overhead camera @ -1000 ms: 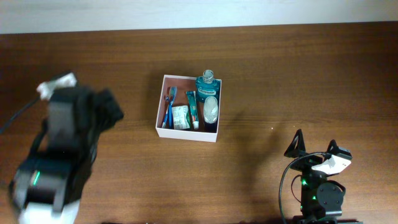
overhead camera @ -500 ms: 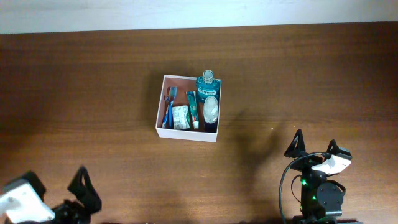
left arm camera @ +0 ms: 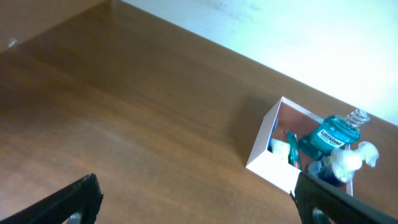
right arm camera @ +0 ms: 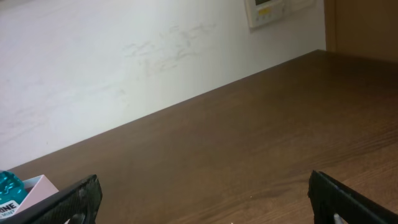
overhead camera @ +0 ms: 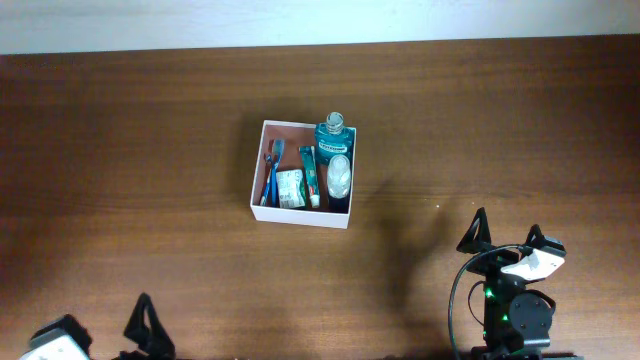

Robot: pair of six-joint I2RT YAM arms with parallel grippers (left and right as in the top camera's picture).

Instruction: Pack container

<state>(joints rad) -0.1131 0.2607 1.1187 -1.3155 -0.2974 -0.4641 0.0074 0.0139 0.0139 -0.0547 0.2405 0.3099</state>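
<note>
A square, white-walled container (overhead camera: 300,217) sits in the middle of a brown table (overhead camera: 480,120). It holds a teal bottle (overhead camera: 333,135), blue toothbrushes (overhead camera: 271,172) and a green tube (overhead camera: 311,177). Well below and left of the container, the left gripper (left arm camera: 196,186) has its fingers spread wide, holding nothing. Well below and right, the right gripper (overhead camera: 507,228) is likewise wide and empty.

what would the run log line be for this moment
container: holds mouthwash bottle, toothbrushes, toothpaste | left gripper: open, empty | right gripper: open, empty
</note>
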